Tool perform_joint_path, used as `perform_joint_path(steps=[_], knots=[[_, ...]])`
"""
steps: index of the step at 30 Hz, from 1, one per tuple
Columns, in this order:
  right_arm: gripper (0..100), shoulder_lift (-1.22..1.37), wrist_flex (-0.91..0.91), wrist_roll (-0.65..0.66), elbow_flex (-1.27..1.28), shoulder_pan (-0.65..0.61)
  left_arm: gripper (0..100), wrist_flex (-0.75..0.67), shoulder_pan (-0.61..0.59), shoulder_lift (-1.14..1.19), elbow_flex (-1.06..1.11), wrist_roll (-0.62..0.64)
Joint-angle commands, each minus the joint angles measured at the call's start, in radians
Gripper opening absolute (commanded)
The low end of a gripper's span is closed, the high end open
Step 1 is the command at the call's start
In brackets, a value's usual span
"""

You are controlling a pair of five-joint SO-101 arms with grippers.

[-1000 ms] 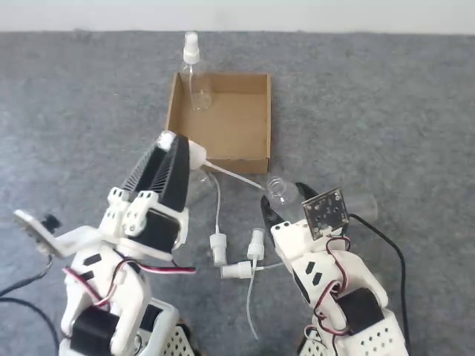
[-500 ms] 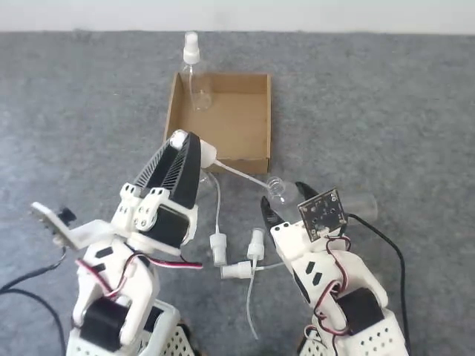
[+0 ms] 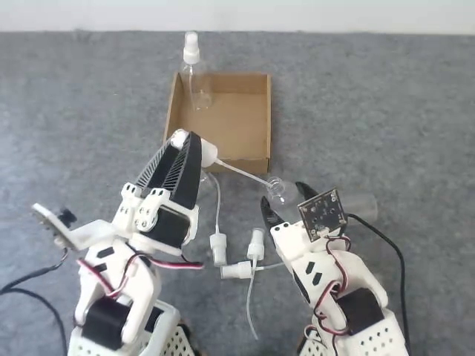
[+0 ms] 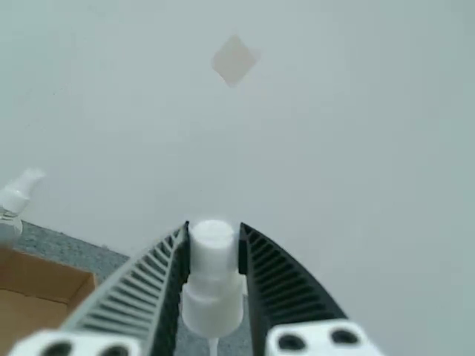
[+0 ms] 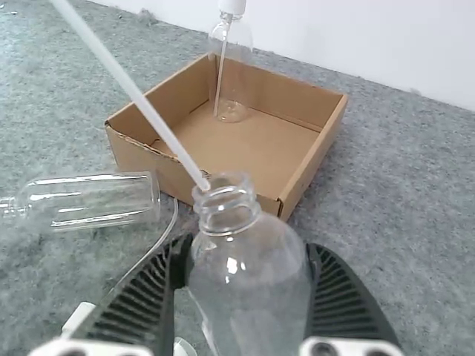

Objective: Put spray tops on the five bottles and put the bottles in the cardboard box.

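A: Count from your side outward?

B: Nearest you, three loose spray tops point(image 3: 218, 248) point(image 3: 256, 243) point(image 3: 237, 271) lie on the worktop point(image 3: 386, 111) between the arms. One tube runs toward the box, one back toward you, one sideways. Your right claw point(image 3: 282, 194) is closed round the body of the held bottle point(image 5: 241, 259). Its long axis is in line with the claw, open mouth aimed away toward the box.

A: The left?

B: Your left claw point(image 4: 214, 228) is pinched narrow on the fourth spray top point(image 4: 213, 274). Its tube point(image 5: 126, 85) slants down to the held bottle, tip at the mouth's rim. Inside or not, can't tell.

A: Other bottles?

B: A side bottle point(image 3: 364, 204) lies beside your right arm. A lying bottle point(image 5: 82, 200) sits just before the cardboard box point(image 3: 256, 159), long axis aslant to the front wall. A capped bottle point(image 3: 194, 81) stands upright in the box's far corner with the fifth spray top on it. Four bottles counted.
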Motion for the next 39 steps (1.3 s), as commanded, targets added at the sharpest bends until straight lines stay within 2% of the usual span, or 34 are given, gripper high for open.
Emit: perform_joint_path(steps=[1,10,19,28,39], knots=[[10.0,-0.019,0.002,0.012,-0.011,-0.01,1,-0.034,0.003,0.0,0.027,-0.011],[10.0,-0.019,0.002,0.012,-0.011,-0.01,1,-0.034,0.011,0.0,0.058,-0.011],[10.0,-0.019,0.045,0.014,-0.015,-0.091,1,-0.029,0.137,-0.005,0.122,-0.014],[10.0,-0.019,0.05,0.014,-0.015,-0.094,1,-0.031,0.25,-0.006,0.205,-0.084],[10.0,-0.019,0.051,0.015,-0.015,-0.094,1,-0.032,0.267,-0.006,0.259,-0.084]])
